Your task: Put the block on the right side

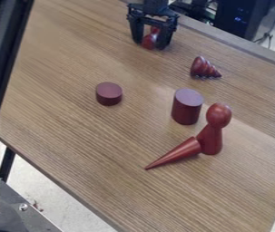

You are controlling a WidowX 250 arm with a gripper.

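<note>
Cam view: gripper (151, 44) hangs down at top of frame, just L of ctr, over the far part of the table (73, 127). Fingers stand apart, one each side of a small red piece (149, 41); can't tell if they touch it. Piece has a rounded lower end & a narrower upper part. Can't say for sure which of the red things is the block; that piece is at top of frame, btwn the fingers.

Others, all dk red on wood-grain: ridged cone (203, 68) on its side, upper R, near the gripper but apart from it, tip pointing R. Disc (109, 94) flat, L of ctr, well apart from the rest. Cyl (186, 110) upright, R of ctr. Pawn (211, 136) upright, just below & R of cyl, round head on top. Cone (177, 153) on its side, below ctr, tip to lower L, wide end right by pawn's base; can't tell if they touch.

Black post (3, 56) runs along L edge, upper part of frame. Black box (243, 18) w/ small blue lights, upper R, beyond the table; cables nr it. Pale floor (61, 197) at lower L.
</note>
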